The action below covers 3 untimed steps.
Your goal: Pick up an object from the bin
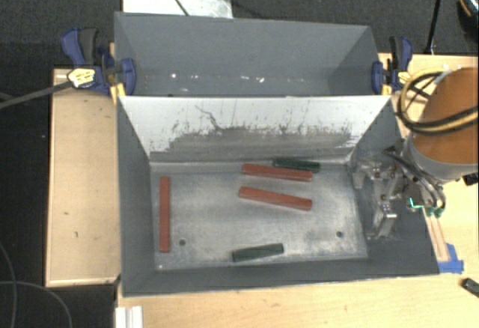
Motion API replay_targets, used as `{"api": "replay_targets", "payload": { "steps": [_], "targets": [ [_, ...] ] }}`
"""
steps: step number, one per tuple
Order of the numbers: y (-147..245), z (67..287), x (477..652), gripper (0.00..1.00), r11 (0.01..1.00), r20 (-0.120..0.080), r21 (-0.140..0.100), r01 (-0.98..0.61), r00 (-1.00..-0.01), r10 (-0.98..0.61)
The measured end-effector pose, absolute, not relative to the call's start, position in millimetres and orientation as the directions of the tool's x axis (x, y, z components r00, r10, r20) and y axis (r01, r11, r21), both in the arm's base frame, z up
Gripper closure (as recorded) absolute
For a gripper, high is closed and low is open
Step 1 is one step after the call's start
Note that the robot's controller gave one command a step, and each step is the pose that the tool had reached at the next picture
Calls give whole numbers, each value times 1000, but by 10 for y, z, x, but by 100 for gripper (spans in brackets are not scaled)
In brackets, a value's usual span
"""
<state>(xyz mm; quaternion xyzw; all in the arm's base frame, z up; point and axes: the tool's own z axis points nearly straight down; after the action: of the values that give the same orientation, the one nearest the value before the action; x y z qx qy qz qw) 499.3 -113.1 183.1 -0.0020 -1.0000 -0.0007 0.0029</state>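
Observation:
My gripper point(380, 203) hangs over the bin's right sloping wall, beside the floor's right edge, with nothing seen in it. Nearest to it on the floor is a red flat bar point(275, 198), lying tilted in the middle, well to the gripper's left. Just behind that bar another red bar point(275, 172) lies near the back wall. A dark green bar point(298, 165) rests against the far side of this second red bar. A second dark green bar point(257, 251) lies near the front edge of the floor.
A third red bar point(164, 213) lies lengthwise along the left edge of the floor. The bin's walls slope steeply down to the small flat floor. The arm with its orange cover and cables stands outside the right rim.

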Motion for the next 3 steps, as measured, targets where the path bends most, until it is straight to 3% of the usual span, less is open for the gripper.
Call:
{"api": "replay_targets", "payload": {
  "steps": [1,2,3],
  "targets": [
    [-168,1207,5074,0,975,3,3,224,-975,224],
    [-370,695,5470,0,998,-4,0,57,-998,57],
    [-364,706,5473,100,999,-5,0,53,-999,53]
  ]
}}
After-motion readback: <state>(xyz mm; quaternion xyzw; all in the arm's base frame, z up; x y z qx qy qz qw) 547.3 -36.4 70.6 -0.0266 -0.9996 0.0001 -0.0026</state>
